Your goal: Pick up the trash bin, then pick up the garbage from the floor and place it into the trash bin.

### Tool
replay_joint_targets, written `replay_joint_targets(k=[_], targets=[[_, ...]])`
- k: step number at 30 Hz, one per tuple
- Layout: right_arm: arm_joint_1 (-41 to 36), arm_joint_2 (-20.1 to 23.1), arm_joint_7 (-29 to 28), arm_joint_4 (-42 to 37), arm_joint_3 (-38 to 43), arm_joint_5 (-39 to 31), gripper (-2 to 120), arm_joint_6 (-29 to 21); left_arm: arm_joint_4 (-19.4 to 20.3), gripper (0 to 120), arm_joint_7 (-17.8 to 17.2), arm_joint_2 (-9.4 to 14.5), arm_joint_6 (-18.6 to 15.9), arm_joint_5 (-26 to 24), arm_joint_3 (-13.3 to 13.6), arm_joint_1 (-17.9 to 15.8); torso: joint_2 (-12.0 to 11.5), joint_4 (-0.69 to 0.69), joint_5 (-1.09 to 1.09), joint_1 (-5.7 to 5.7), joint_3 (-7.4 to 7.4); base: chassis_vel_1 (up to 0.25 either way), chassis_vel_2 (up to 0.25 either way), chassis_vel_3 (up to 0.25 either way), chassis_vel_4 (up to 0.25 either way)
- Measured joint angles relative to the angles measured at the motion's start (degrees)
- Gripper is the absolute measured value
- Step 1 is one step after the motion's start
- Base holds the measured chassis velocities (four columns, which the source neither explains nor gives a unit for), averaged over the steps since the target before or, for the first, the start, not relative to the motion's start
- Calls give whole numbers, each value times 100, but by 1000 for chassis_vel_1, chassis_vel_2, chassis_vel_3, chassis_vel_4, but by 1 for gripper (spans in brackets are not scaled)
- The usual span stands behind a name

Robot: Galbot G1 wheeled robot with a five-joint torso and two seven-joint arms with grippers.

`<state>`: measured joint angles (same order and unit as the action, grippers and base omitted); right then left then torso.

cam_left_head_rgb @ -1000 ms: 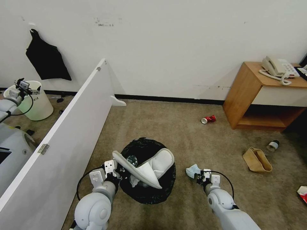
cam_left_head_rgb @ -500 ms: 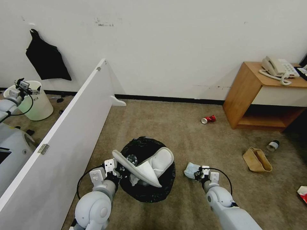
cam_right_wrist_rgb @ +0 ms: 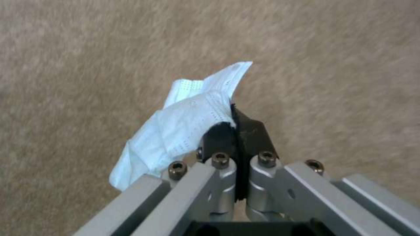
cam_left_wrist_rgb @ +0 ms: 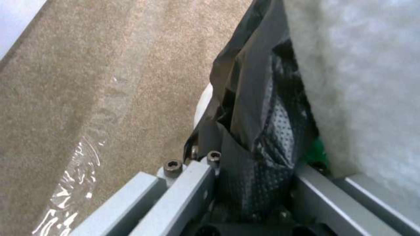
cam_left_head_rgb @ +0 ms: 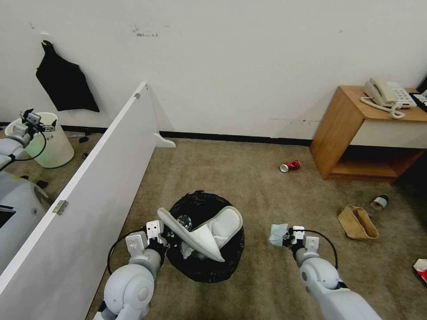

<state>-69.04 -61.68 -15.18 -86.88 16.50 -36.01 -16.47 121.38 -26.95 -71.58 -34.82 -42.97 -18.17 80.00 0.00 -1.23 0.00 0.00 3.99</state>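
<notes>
Light-blue face mask (cam_left_head_rgb: 278,234) now farther right

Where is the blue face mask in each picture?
Head view: the face mask hangs from the right gripper, right of the trash bin, above the carpet.
Left wrist view: not in it; the left gripper clamps the bin's bag.
Right wrist view: mask pinched mid-picture.
Shared landmark: the carpet.

Office-like room: carpet floor (cam_left_head_rgb: 249,178), wooden side table (cam_left_head_rgb: 351,129) with desk telephone (cam_left_head_rgb: 387,95), white partition (cam_left_head_rgb: 89,178).
</notes>
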Motion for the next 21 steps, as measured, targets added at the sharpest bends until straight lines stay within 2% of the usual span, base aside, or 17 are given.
replay_joint_targets(k=[13,15,21], targets=[[-630,520,-198,-1203,617,-303,0,-116,-22,0,-71,325,-28,-237,155,-184,0,0,3,0,0,0,0,0,0],[-762,663,-227,-1542,812,-417,0,-137,-24,0,-81,399,-42,-293,196,-240,0,0,-2,0,0,0,0,0,0],[-1026,984,-229,-2129,1162,-637,0,-159,-78,0,-85,484,-54,-362,265,-288,0,0,0,0,0,0,0,0,0]])
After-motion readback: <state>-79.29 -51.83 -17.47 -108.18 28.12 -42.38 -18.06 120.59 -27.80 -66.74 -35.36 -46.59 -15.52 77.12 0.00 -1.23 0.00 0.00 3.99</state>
